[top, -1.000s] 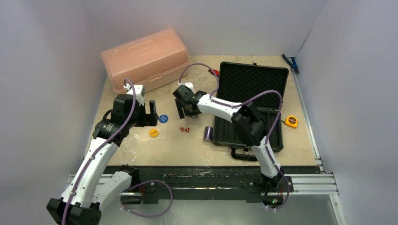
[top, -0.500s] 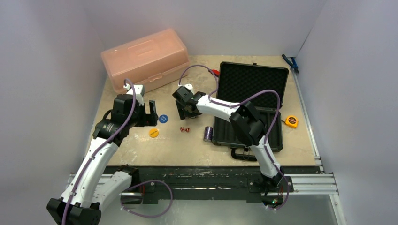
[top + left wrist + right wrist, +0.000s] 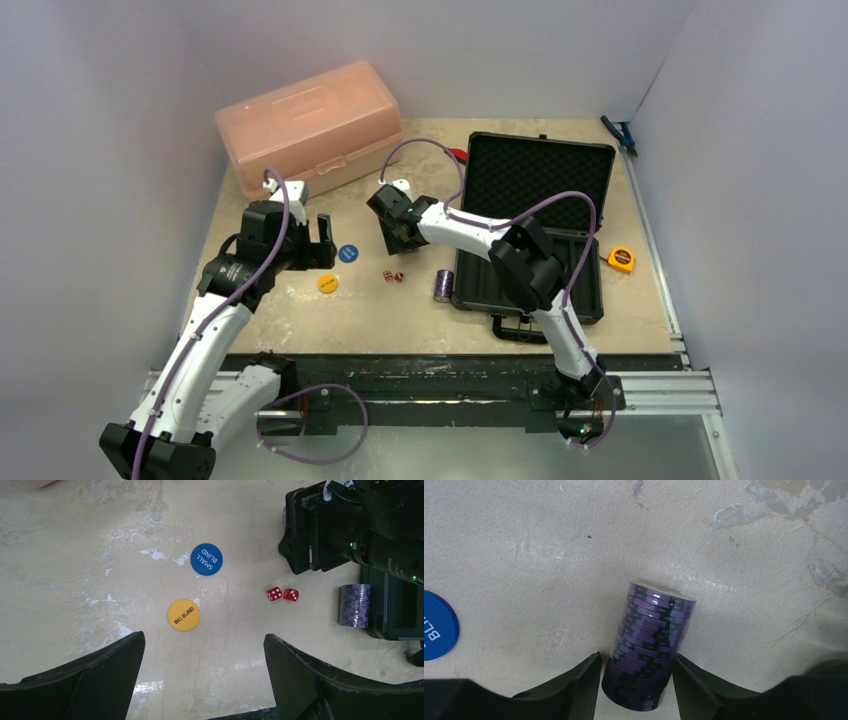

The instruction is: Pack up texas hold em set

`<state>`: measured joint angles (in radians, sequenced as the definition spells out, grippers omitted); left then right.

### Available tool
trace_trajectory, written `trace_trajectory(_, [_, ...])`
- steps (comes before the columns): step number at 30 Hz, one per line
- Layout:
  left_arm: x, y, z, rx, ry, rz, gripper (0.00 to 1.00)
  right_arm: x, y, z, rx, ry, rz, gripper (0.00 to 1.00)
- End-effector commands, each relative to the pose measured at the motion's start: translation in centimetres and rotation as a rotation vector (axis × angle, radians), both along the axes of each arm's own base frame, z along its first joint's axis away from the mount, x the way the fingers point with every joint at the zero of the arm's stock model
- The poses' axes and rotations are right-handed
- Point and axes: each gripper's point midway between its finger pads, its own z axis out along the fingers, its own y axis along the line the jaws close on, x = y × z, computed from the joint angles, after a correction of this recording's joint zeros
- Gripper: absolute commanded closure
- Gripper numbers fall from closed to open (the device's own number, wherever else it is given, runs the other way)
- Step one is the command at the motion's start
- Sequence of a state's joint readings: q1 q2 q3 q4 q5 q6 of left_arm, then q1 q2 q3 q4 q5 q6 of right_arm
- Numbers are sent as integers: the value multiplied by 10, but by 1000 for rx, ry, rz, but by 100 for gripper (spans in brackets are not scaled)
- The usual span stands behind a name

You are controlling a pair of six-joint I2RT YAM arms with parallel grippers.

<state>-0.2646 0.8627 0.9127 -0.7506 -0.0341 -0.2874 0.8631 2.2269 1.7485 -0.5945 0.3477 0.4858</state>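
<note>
Pink box (image 3: pixel 310 125) sits far left, yellow tape measure (image 3: pixel 621 259) right.

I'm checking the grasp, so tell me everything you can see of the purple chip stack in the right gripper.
The purple chip stack is a column of glossy purple chips with dark edge marks, slightly uneven. The right gripper clamps its sides between two black fingers at the end nearest the wrist camera. Whether its far end touches the table is unclear.

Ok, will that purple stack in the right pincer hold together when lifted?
Likely. The purple chip stack is wrapped in clear film, so it should stay together. The right pincer presses its curved sides, not its ends; chips beyond the fingers are held by the film.
</note>
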Motion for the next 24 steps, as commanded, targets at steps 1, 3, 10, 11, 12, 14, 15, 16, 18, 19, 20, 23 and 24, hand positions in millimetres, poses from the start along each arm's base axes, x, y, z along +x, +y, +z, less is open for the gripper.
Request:
trace_trajectory(1, [6, 0, 20, -1, -58, 0, 11, 2, -2, -2, -20, -3, 4, 44])
trace_trajectory(3, [6, 0, 20, -1, -58, 0, 11, 2, -2, -2, -21, -2, 1, 47])
trace_trajectory(10, [6, 0, 20, -3, -59, -1, 11, 1, -7, 5, -22, -17, -4, 64])
trace_trajectory(11, [6, 0, 20, -2, -59, 0, 11, 1, -7, 7, -22, -21, -2, 64])
trace_trajectory(12, [6, 0, 20, -2, -60, 0, 11, 1, -7, 11, -18, -26, -2, 64])
trace_trajectory(14, [6, 0, 20, -2, -59, -1, 11, 0, -6, 15, -5, -26, 1, 57])
trace_trajectory(15, [6, 0, 21, -4, -60, 0, 11, 0, -6, 17, 0, -28, 1, 52])
trace_trajectory(16, [5, 0, 21, -3, -61, 0, 11, 1, -5, 17, 1, -28, 1, 46])
trace_trajectory(18, [5, 0, 21, -3, -63, 0, 11, 2, -4, 19, 6, -28, -11, 35])
trace_trajectory(19, [4, 0, 21, -5, -64, 0, 11, 2, -3, 19, 10, -27, -19, 30])
trace_trajectory(20, [5, 0, 22, -4, -65, 1, 11, 3, -2, 19, 13, -26, -28, 26])
trace_trajectory(23, [5, -1, 21, -5, -64, -3, 11, 7, 0, 21, 29, -34, -69, 23])
trace_trajectory(24, [5, -1, 21, -6, -62, -3, 11, 8, -1, 21, 34, -34, -89, 23])
